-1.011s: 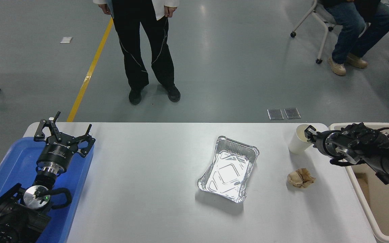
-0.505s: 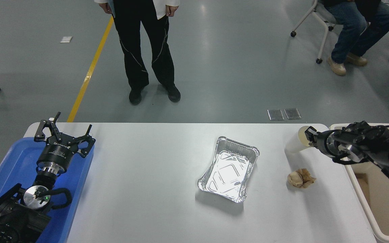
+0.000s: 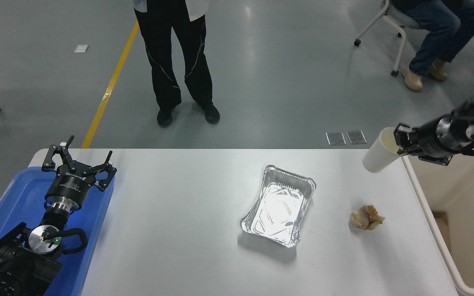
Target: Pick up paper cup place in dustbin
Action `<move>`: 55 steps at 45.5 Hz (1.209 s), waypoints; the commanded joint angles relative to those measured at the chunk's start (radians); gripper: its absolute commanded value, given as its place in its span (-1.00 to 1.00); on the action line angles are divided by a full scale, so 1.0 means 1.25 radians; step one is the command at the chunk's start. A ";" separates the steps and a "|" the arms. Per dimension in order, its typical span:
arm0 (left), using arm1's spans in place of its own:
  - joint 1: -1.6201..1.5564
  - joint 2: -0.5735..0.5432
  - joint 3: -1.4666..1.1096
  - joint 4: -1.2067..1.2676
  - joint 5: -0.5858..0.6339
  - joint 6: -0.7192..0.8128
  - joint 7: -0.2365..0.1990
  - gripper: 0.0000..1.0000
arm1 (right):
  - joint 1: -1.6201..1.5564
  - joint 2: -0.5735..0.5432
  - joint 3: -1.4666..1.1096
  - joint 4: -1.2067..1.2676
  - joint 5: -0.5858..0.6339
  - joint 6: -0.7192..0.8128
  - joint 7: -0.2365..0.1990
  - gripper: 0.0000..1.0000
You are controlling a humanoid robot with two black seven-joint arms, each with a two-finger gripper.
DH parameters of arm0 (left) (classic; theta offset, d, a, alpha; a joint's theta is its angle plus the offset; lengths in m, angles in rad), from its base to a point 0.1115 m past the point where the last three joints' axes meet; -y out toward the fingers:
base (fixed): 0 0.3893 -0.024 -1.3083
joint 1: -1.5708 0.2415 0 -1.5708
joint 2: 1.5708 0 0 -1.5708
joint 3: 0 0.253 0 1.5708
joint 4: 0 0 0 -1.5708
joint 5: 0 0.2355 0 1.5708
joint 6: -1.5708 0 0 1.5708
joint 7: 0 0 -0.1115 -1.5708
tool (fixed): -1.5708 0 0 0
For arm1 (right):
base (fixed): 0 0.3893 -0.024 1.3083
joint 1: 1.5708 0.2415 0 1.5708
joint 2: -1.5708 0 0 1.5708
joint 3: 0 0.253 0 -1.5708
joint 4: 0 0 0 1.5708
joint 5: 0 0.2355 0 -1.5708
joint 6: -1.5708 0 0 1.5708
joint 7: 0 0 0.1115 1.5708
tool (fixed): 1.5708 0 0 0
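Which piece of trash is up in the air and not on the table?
The paper cup. The right tool pinches its rim and holds it tilted, next to the dustbin. The foil tray and crumpled paper wad lie on the table.

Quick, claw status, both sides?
Left claw: open, empty, parked over the blue tray.
Right claw: closed on the paper cup rim, cup lifted beside the dustbin.

The right arm comes in from the right edge, raised and stretched leftward, its gripper angled mostly downward. The right gripper (image 3: pixel 398 140) has its fingers pinched on the rim of the paper cup (image 3: pixel 379 151), holding it tilted in the air. The left arm rests parked at the lower left, the left gripper (image 3: pixel 78 160) pointing away with fingers spread.
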 commanded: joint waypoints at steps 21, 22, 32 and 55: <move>0.001 0.000 0.000 0.000 0.000 0.000 0.000 0.99 | 0.488 -0.089 -0.032 0.240 -0.162 0.254 -0.004 -1.00; 0.001 0.000 -0.001 0.000 0.000 0.000 0.000 0.99 | 0.488 -0.089 -0.033 0.240 -0.162 0.254 -0.005 -1.00; 0.001 0.000 0.000 0.000 -0.001 0.000 0.000 0.99 | 0.479 -0.101 -0.068 0.230 -0.162 0.254 -0.008 -1.00; 0.002 0.000 -0.002 0.000 -0.001 0.000 -0.001 0.99 | 0.258 -0.289 -0.244 0.100 -0.162 0.055 -0.004 -1.00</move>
